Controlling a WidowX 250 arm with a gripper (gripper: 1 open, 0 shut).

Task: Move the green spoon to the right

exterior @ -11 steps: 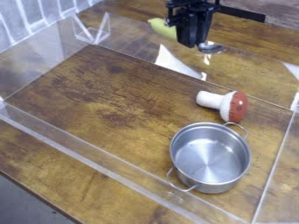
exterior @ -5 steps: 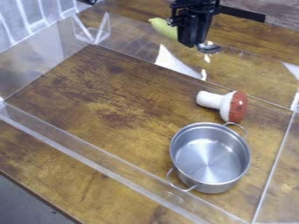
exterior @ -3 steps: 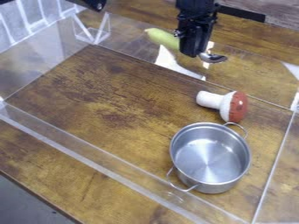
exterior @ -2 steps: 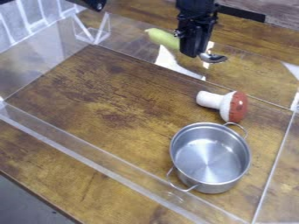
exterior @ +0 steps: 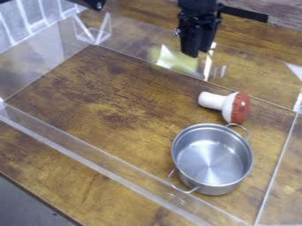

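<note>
Black robot gripper (exterior: 195, 46) hangs at top centre-right of frame, pointing straight down over the far side of the brown wooden tabletop (exterior: 106, 97). Its fingers are dark & bunched against the dark body, so can't tell from this view whether the jaws stand apart or together, or whether they pinch anything. Small green spoon w/ thick yellow-green plastic handle (exterior: 177, 59) is just under/left of the gripper tip, at upper centre of frame; handle shows as a blurred yellow-green patch, w/ a pale glint to its right by the fingers, prob. the metal bowl but too smeared to be sure. Spoon looks still in the air above the table; contact w/ the fingers can't be judged. Clear acrylic wall (exterior: 141, 168) boxes in the work area: near edge runs diagonally from left-middle to bottom centre, far edge crosses behind the gripper, more clear panels at upper left. Toy mushroom w/ white stem & red cap (exterior: 228, 104) lies on its side at right-middle, cap toward lower right, stem toward left; well apart from the spoon, below & right of it. Shiny steel pot w/ two small side handles (exterior: 214, 158) sits upright at lower right, empty, just below the mushroom, near but not touching it. Left half of the wood surface shows only grain & a darker worn patch near centre.
</note>
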